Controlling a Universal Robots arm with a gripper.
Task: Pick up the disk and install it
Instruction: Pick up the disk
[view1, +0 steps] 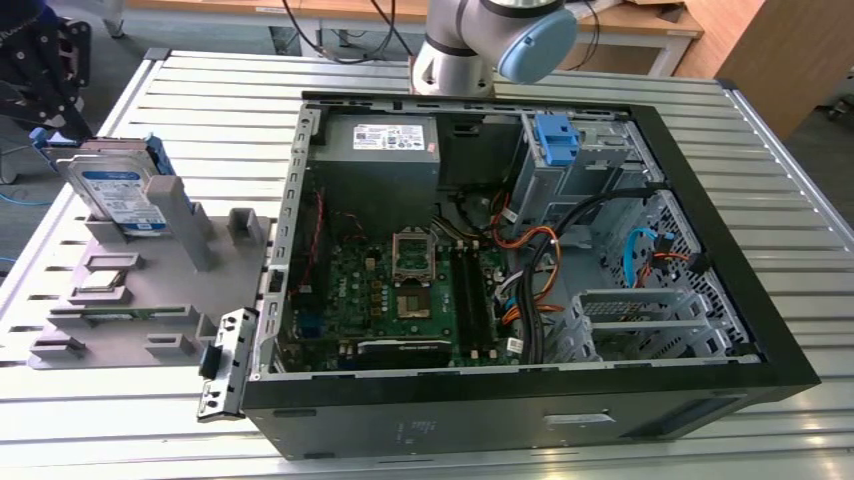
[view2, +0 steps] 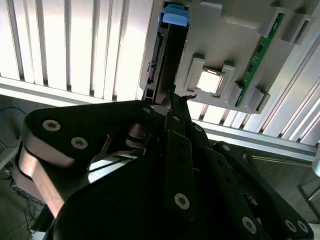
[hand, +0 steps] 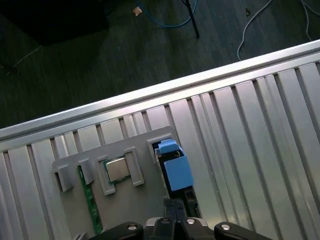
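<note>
The disk (view1: 118, 188), a silver drive with a white-and-blue label in a blue carrier frame, stands upright in a slot at the far end of the grey holder (view1: 134, 300), at the exterior view's left. My black gripper (view1: 54, 105) hangs just above and behind it, apart from it. In the second wrist view the disk's (view2: 165, 60) dark edge and blue tab lie just past my gripper (view2: 175, 102), whose fingers meet, shut on nothing. The first wrist view looks down on the blue carrier of the disk (hand: 176, 169), beyond my gripper (hand: 173, 205).
The open computer case (view1: 747, 300) lies on the slatted metal table (view1: 801, 230), with motherboard (view1: 400, 280), grey power supply (view1: 378, 150), cables and a blue bracket (view1: 554, 140) at the drive cage. The holder (view2: 225, 45) also carries a processor chip (view2: 209, 81) and a green memory stick (view2: 261, 52).
</note>
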